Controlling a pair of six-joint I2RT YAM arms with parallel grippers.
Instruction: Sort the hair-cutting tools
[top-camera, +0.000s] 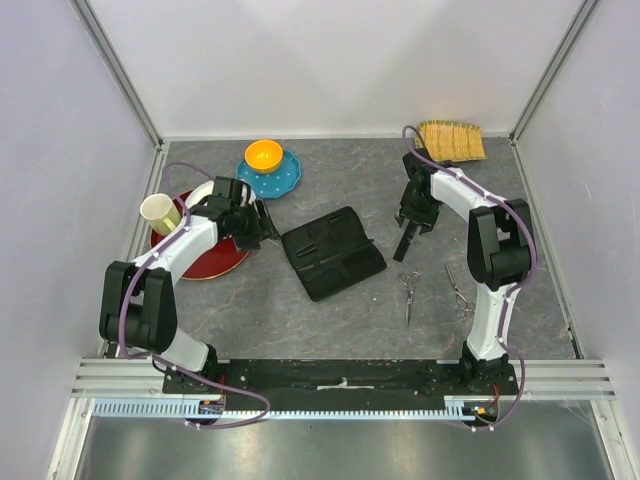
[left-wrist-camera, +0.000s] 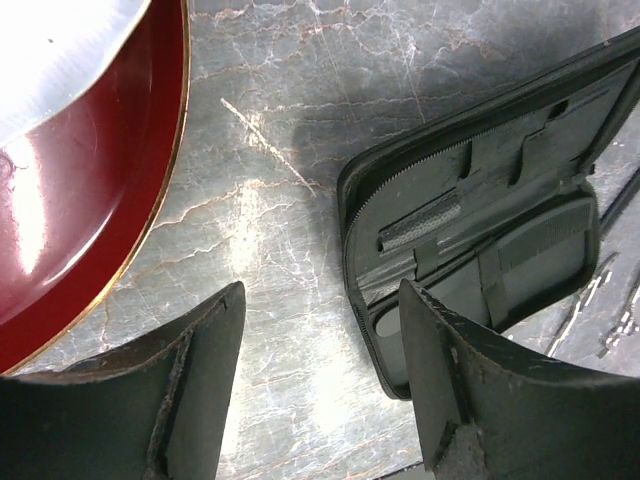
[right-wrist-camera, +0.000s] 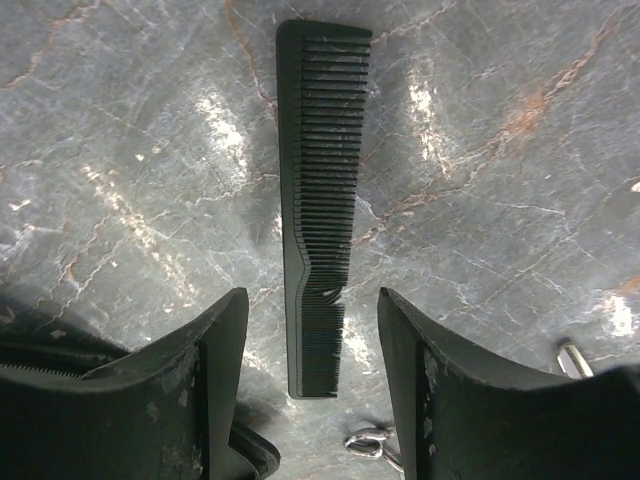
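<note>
A slim black comb (right-wrist-camera: 320, 200) lies flat on the grey table, its near end between the fingers of my open right gripper (right-wrist-camera: 312, 300), which hovers just over it without touching. From above the comb (top-camera: 407, 244) pokes out below that gripper (top-camera: 413, 215). Two silver scissors (top-camera: 409, 293) (top-camera: 458, 290) lie on the table nearer the arm bases; one's handle loop (right-wrist-camera: 368, 440) shows by my right finger. My left gripper (left-wrist-camera: 322, 300) is open and empty over bare table left of the open black zip case (left-wrist-camera: 480, 210). A toothed strip, perhaps the second comb (left-wrist-camera: 420, 222), sits in a case pocket.
A red plate (top-camera: 205, 262) with a cream cup (top-camera: 159, 213) is at the left. A blue plate (top-camera: 285, 178) holding an orange bowl (top-camera: 264, 155) stands behind it. A tan woven mat (top-camera: 452, 140) lies at the back right. The open case (top-camera: 333, 252) fills the middle.
</note>
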